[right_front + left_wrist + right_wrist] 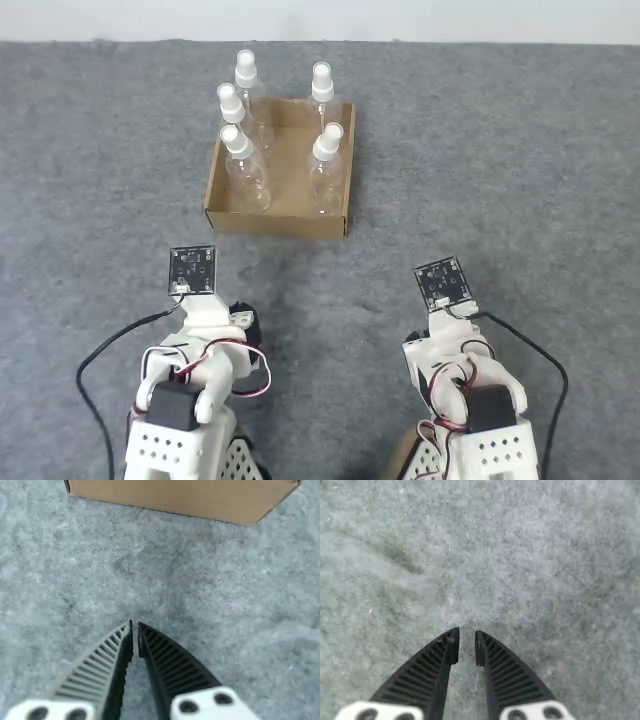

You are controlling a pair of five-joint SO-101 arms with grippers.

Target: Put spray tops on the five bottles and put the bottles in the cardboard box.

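Left gripper [135, 626] clenched, empty. Right gripper [466, 632] clenched, empty. Both low over the grey bench [500, 150], near the cardboard box [275, 222]. Five clear bottles [247, 178] upright inside the one box, five white spray tops [234, 138] fitted.

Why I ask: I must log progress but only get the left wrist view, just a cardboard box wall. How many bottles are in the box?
Observer: Five bottles stand inside the cardboard box.
Operator: Any missing spray tops?
Observer: No, each carries a white spray top.
Operator: Is the right tool holding anything?
Observer: No, the right tool is empty over bare carpet.
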